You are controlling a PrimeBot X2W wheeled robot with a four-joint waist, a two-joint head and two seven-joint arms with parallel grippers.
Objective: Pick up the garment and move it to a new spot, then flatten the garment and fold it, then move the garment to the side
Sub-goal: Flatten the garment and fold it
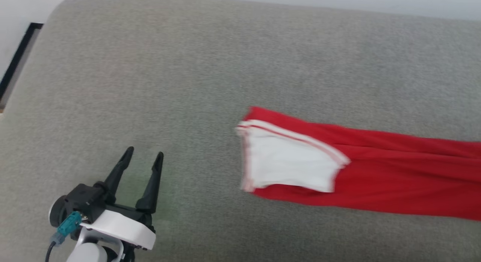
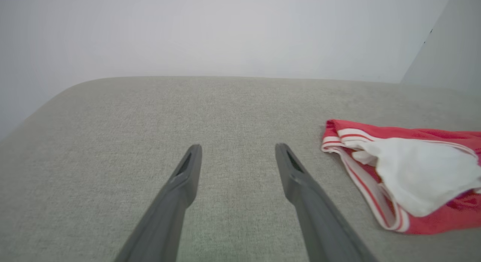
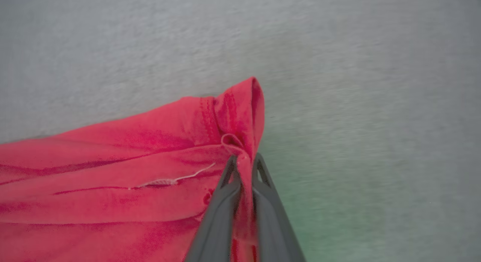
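Note:
The garment [image 1: 394, 171] lies stretched across the grey cushion, red with a white sleeve [image 1: 289, 166] and striped trim at its left end; it runs off the head view's right edge. Low at the left, my left gripper [image 1: 144, 156] is open and empty, well to the left of the sleeve. The left wrist view shows the left gripper [image 2: 237, 151] over bare fabric, with the garment [image 2: 398, 175] off to the right. In the right wrist view my right gripper [image 3: 244, 162] is shut on a bunched red hem of the garment [image 3: 150, 168]. The lettering is hidden.
A grey upholstered surface [image 1: 188, 85] spreads under everything, with a rounded far-left corner. A dark frame edge [image 1: 18, 59] runs beside its left side. A pale wall [image 2: 225, 32] rises behind the cushion.

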